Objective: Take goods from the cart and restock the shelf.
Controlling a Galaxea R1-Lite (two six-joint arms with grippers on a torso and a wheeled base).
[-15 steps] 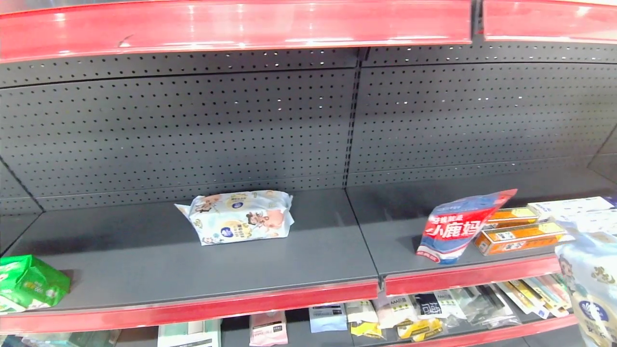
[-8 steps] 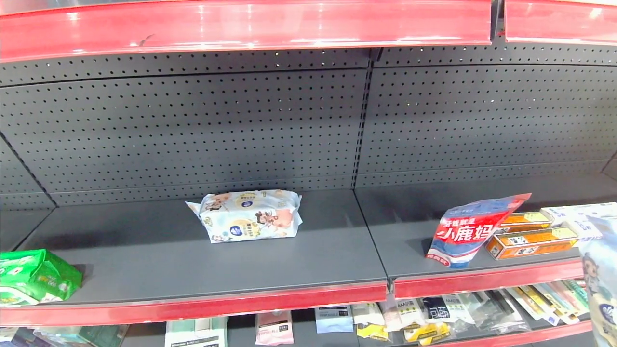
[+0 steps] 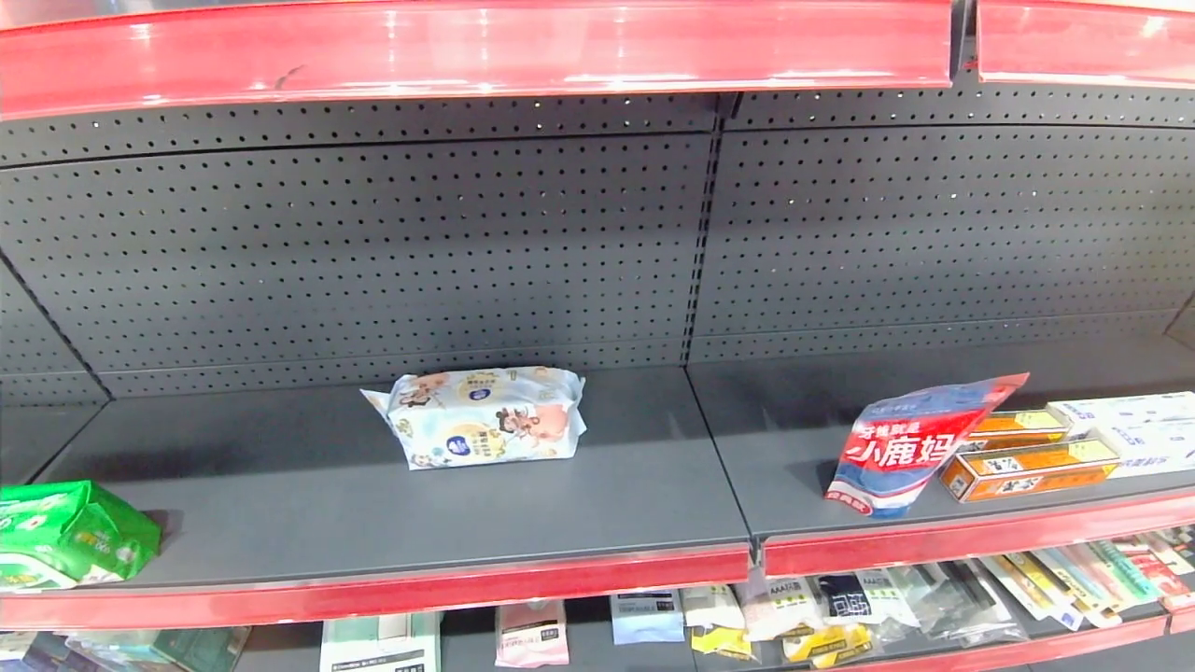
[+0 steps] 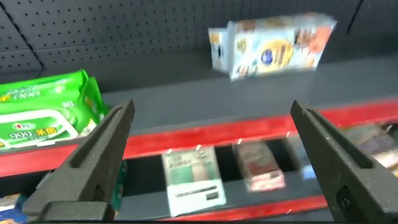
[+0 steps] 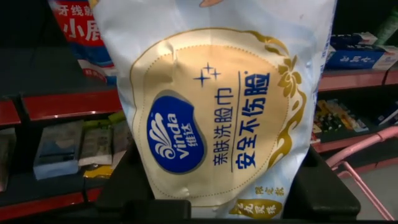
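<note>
Tissue pack (image 5: 217, 93) first: white, with a cream oval and a blue badge, it stands upright in the right claw (image 5: 222, 174), whose dark fingers are clamped against its two sides. Near its lower corner we see a pink rail (image 5: 367, 180) curving past.

The left claw (image 4: 211, 107) is spread wide with nothing between its fingers, and it hangs in front of the red lip of the shelf (image 3: 373, 504).

At the shelf's front left edge we find a green pack (image 3: 70, 532) lying flat. Toward the right front, a red-and-blue pouch (image 3: 910, 443) leans tilted against two orange boxes (image 3: 1027, 471), and white boxes (image 3: 1130, 420) lie just beyond those. Under the grey deck, small packets (image 3: 747, 611) crowd the lower shelf.

Farther in, near the middle of the deck, a matching white pack (image 3: 485, 415) lies on its side — well apart from the green pack and from the pouch.

Behind everything we see the grey pegboard panel (image 3: 373, 252), and above it runs the red front of an upper shelf (image 3: 467, 47).
</note>
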